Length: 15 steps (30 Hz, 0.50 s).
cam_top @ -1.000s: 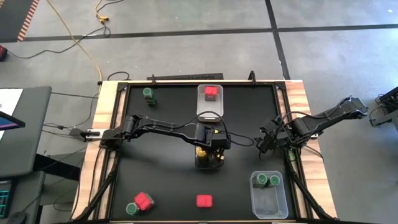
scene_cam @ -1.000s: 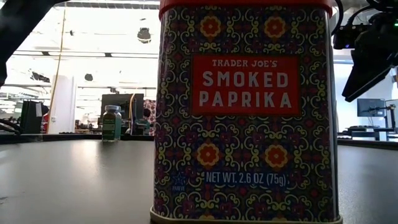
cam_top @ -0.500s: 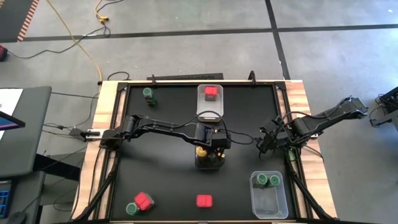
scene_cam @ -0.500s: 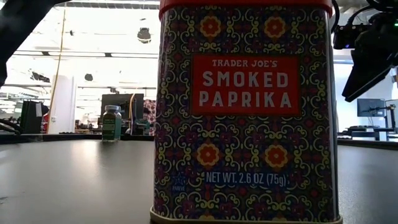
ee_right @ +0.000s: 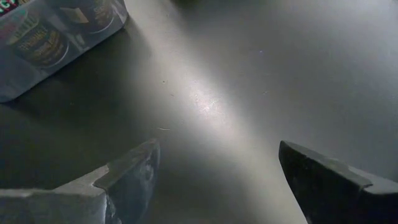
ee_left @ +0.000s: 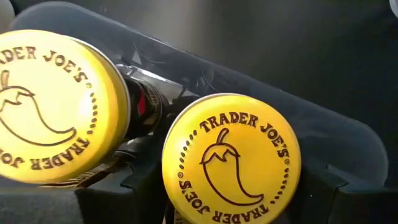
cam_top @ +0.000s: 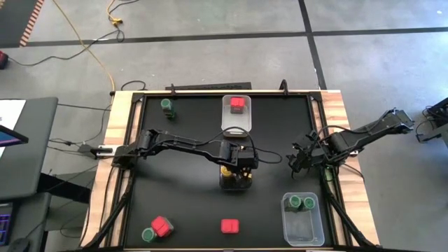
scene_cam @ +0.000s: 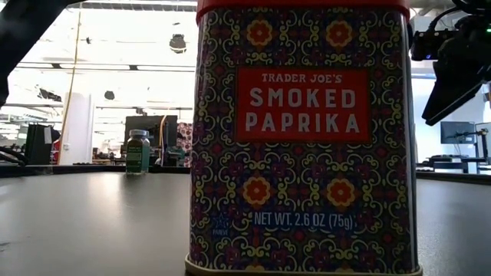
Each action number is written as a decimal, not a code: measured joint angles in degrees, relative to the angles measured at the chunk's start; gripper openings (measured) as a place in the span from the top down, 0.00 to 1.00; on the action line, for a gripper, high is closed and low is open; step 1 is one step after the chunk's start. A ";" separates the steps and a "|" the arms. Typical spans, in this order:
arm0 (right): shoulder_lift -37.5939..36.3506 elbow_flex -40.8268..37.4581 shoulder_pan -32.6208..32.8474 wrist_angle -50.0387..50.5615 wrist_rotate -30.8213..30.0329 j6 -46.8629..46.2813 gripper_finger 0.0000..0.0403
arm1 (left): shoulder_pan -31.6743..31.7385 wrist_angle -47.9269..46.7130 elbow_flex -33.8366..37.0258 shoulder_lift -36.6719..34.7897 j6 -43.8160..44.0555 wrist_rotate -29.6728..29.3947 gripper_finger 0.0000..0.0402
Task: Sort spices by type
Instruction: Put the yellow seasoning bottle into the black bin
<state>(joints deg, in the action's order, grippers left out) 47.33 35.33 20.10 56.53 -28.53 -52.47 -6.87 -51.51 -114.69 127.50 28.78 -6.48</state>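
Yellow-lidded jar (ee_left: 231, 158) sits pinched in the left gripper (cam_top: 236, 168) at the centre of the black surface (cam_top: 182, 203), inside a clear bin (ee_left: 323, 124) beside a second yellow lid (ee_left: 53, 106). The left gripper has come down slightly since the earlier frames. Left arm reaches toward 3 o'clock. Right gripper (ee_right: 217, 180) hovers at 3 o'clock, fingers spread, holding nothing.
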 joint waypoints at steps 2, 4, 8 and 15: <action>0.00 0.00 0.00 0.00 0.00 0.15 0.12 | 0.01 0.16 0.01 0.00 -0.41 -0.01 0.39; 0.00 0.00 0.00 0.00 0.00 0.26 0.12 | 0.17 0.13 0.01 0.00 -0.46 0.00 0.39; 0.00 0.00 0.00 -0.01 0.00 0.26 0.12 | 0.20 -0.09 0.01 0.00 -0.27 -0.02 0.39; 0.00 0.00 0.00 0.00 0.02 0.28 0.12 | 0.26 -0.04 0.01 0.00 -0.18 -0.07 0.37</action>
<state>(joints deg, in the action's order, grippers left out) 47.33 35.33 20.10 56.53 -28.51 -52.18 -6.61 -51.55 -114.67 127.50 28.60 -6.55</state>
